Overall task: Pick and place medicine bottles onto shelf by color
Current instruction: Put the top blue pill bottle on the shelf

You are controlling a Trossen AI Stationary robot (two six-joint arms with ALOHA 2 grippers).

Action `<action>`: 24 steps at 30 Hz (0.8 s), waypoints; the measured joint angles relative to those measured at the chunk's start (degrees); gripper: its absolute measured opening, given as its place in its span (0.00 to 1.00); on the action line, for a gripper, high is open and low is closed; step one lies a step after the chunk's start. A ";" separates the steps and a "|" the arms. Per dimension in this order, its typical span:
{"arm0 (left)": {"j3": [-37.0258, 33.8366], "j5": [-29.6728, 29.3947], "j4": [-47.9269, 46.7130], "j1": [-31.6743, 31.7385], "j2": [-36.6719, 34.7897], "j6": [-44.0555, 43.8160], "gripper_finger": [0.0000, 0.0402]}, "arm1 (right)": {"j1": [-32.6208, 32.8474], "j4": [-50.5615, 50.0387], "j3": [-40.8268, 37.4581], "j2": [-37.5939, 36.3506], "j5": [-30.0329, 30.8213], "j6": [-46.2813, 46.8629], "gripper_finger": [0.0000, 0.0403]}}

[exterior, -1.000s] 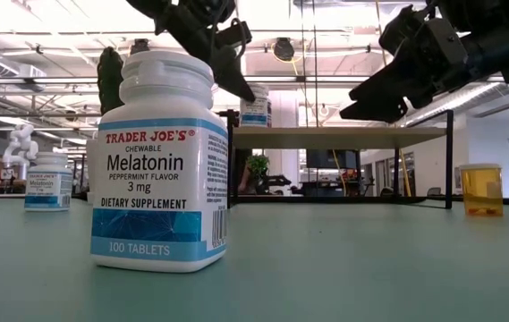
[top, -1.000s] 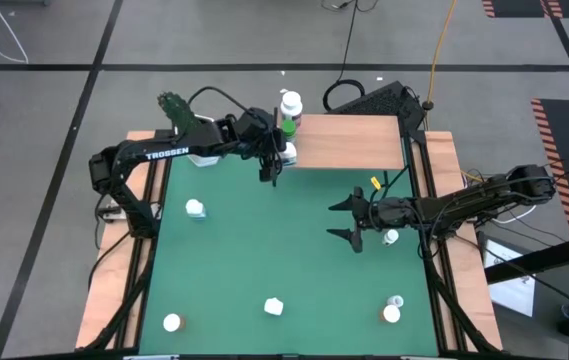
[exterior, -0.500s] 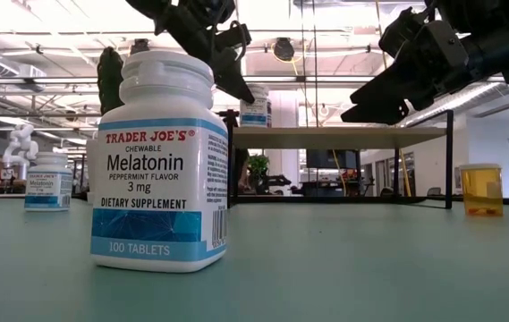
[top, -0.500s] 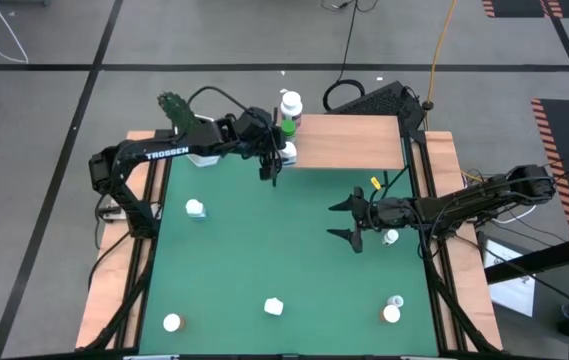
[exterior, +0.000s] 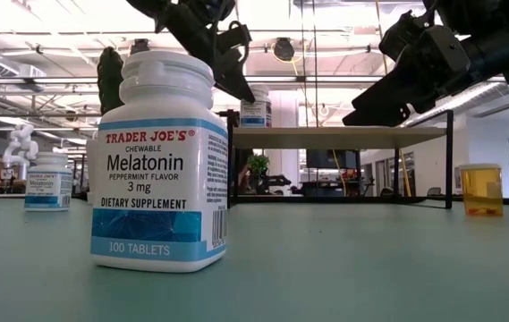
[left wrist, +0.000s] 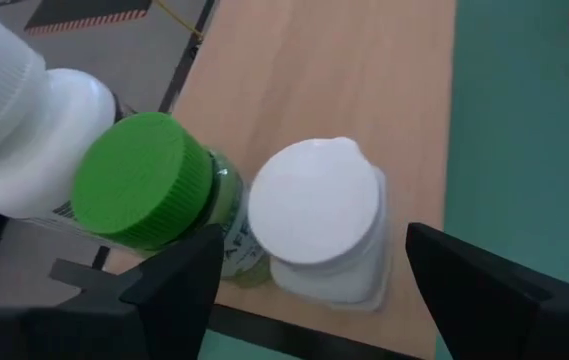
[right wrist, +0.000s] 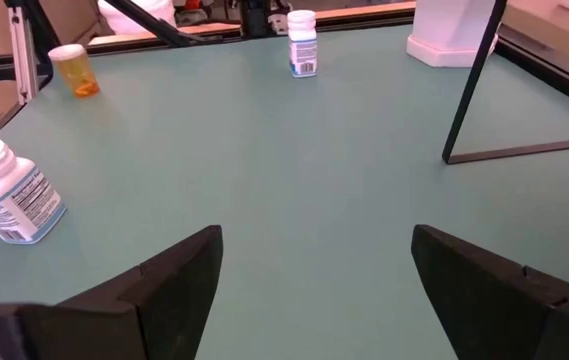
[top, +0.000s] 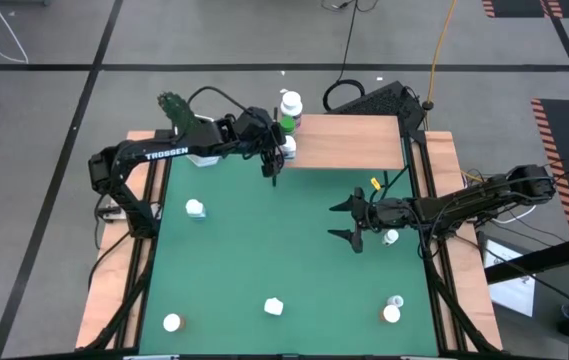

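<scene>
- shelf (top: 349, 142): light-wood rectangular board on thin black legs, at the far edge of the green mat.
- white-capped bottle (left wrist: 319, 215): upright on the shelf's left end, near its front edge.
- green-capped bottle (left wrist: 144, 180): upright on the shelf, touching or just beside the white-capped one.
- large white bottle (top: 291, 105): upright at the shelf's far left corner, beside the green-capped one.
- melatonin bottle (exterior: 162, 161): white, blue label, upright on the mat near its front edge.
- second melatonin bottle (top: 195, 208): upright, left side of the mat.
- orange bottle (exterior: 480, 189): translucent, white cap, upright on the mat.
</scene>
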 joint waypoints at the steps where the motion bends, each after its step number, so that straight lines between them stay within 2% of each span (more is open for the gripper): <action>1: 0.00 -0.11 -0.01 -0.16 0.00 0.00 0.79 | 0.00 0.06 0.00 0.00 0.00 0.00 0.79; 19: -0.04 -0.62 -1.32 -1.26 -0.47 -0.72 0.79 | 0.02 1.75 -0.02 0.00 -0.55 0.01 0.79; 24: -0.07 -3.33 -1.83 -1.80 -1.66 -0.84 0.79 | 0.02 4.87 -0.02 0.00 -5.77 -1.78 0.79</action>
